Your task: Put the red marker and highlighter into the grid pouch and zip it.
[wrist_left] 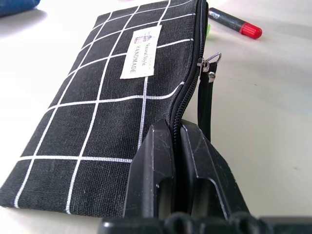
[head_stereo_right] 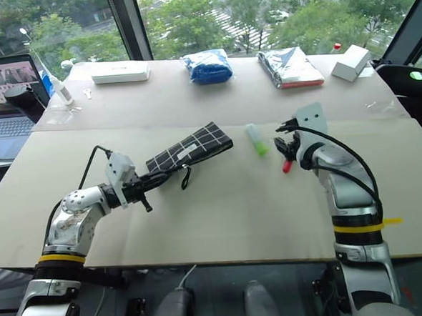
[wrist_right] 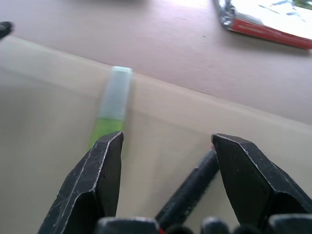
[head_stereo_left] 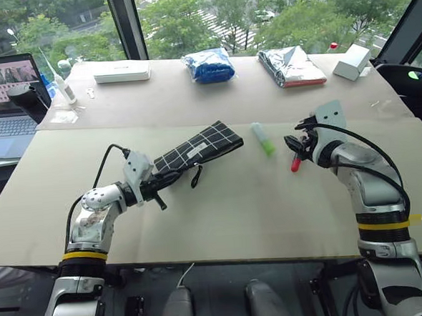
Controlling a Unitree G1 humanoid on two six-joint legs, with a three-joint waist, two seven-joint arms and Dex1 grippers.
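- A pale table (head_stereo_left: 222, 222) holds the scene, seen from above the robot's two arms.
- The grid pouch (head_stereo_left: 196, 148), black with thin white lines and a small white label, is held by the left gripper near the middle of the table, angled away to the right.
- The left gripper (wrist_left: 176, 141) has its two black fingers pressed together on the near end of the pouch, along the zipper edge.
- The zipper pull strap (wrist_left: 206, 100) hangs beside that edge, just ahead of the fingertips.
- The highlighter (head_stereo_left: 262, 138), a pale tube with a lime-green cap, lies on the table just right of the pouch, apart from it.
- The red marker (head_stereo_left: 295, 158) lies further right, with its red end toward the robot.
- The right gripper (wrist_right: 168, 146) hovers over the marker with its fingers spread; the dark barrel seems to sit between them, though whether they touch it is unclear.
- A laptop (head_stereo_left: 7, 99) sits at the far left.
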